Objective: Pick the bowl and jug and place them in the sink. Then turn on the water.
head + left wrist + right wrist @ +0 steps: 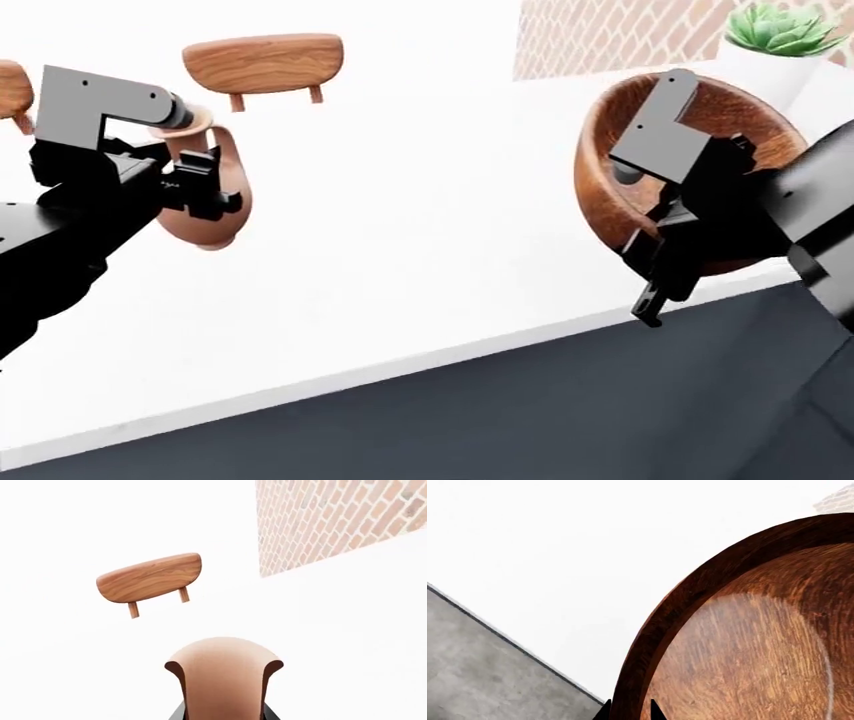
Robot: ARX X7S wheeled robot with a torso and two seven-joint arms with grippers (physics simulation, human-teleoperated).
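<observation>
My left gripper (200, 190) is shut on the pale terracotta jug (203, 228) and holds it in the air at the left, above the white counter (400, 230). In the left wrist view the jug (223, 677) fills the space between the black fingers (270, 714). The reddish-brown wooden bowl (603, 190) hangs tilted at the right, its opening turned toward me. My right gripper (661, 280) is shut on its lower rim. In the right wrist view the rim (647, 650) passes between the two fingertips (657, 711). The sink is out of view.
A wooden chair back (263, 62) stands beyond the counter, also in the left wrist view (150, 577); another one (11, 90) shows at the far left. A brick wall (614, 35) and a potted plant (781, 30) are at the back right. A dark grey cabinet front lies below the counter's near edge.
</observation>
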